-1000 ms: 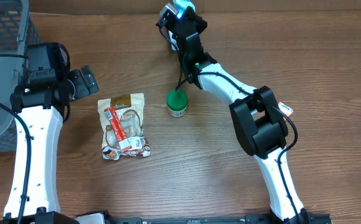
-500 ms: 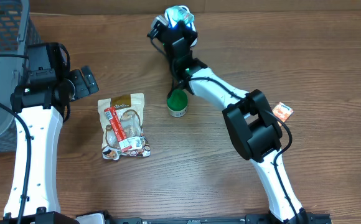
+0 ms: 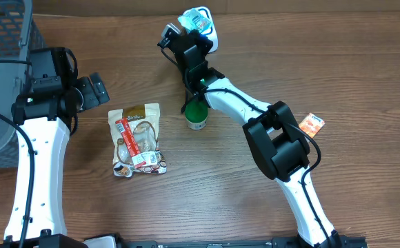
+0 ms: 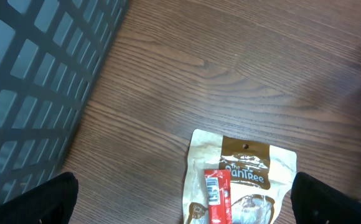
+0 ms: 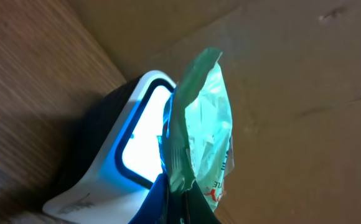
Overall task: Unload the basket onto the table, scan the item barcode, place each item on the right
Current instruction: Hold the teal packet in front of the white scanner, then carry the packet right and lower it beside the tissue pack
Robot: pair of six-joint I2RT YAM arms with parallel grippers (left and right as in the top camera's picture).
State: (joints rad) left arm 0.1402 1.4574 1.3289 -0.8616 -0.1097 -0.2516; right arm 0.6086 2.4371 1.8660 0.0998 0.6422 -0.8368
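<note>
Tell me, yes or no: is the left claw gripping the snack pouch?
No, the left claw stands open and empty; the snack pouch lies flat, apart from it.

Crinkled pale-green plastic packet [image 5: 200, 118] held up to a white barcode scanner with a glowing blue window [image 5: 137, 146]

The packet stands on edge, its lower end with red lettering pinched in the right claw [image 5: 175, 202]. The scanner sits just at its 3 o'clock, lit window turned toward it, at the 12 o'clock edge of the wooden surface [image 3: 365, 83].
</note>
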